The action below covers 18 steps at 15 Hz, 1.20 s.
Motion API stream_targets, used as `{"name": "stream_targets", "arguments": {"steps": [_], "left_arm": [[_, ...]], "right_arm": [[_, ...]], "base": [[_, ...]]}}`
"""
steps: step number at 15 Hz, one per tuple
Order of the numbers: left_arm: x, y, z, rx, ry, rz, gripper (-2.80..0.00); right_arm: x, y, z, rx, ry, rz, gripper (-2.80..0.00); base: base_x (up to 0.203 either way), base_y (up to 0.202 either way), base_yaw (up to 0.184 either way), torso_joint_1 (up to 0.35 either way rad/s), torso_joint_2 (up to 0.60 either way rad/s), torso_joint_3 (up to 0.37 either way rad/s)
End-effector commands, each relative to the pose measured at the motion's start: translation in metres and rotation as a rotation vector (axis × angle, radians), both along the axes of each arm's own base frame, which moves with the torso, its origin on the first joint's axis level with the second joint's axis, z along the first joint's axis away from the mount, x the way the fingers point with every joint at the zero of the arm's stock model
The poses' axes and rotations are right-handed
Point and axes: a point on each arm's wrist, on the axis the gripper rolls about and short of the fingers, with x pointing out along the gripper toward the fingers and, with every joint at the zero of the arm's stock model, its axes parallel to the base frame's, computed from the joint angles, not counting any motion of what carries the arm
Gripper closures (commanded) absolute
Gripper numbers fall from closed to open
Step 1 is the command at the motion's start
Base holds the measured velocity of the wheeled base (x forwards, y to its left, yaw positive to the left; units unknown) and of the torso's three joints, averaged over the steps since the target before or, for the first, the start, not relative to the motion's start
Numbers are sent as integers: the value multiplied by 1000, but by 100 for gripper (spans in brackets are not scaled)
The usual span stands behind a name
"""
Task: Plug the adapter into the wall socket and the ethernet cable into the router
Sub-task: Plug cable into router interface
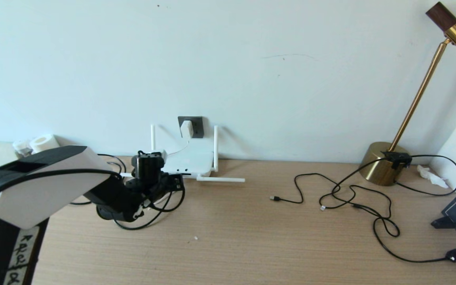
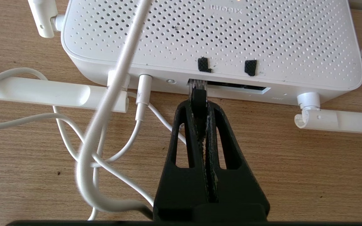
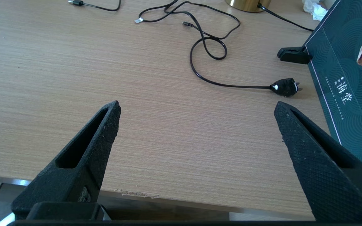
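At the left of the pale wooden worktop point(image 1: 232, 221), the left gripper point(image 2: 199, 99) is clamped tight on the black ethernet cable with a clear plug tip point(image 2: 197, 91), whose tip is set at the dark port slot of the flat white router with stick antennas point(image 2: 212, 37). Behind the router, the small white cube-shaped adapter point(image 1: 186, 128) is seated in the dark grey wall socket point(image 1: 197, 126). Farther right, the right gripper point(image 3: 196, 125) is held above the worktop's near edge, spread wide and empty.

One flat white router point(image 1: 188, 163) with four white stick antennas point(image 1: 221, 179); one dark grey wall socket point(image 1: 191, 126) above it; one brass lamp point(image 1: 382, 168) to the router's right.
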Motion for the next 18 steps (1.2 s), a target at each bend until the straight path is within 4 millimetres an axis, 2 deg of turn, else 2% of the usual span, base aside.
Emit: {"name": "stream_targets", "arguments": {"steps": [1, 18], "left_arm": [[1, 0, 1, -3, -8, 1, 0], [3, 0, 2, -2, -6, 3, 0]], "right_arm": [[0, 0, 0, 0, 2, 1, -280], [0, 0, 0, 0, 2, 1, -280]], "base": [[0, 0, 0, 0, 0, 0], [0, 0, 0, 0, 0, 0]]}}
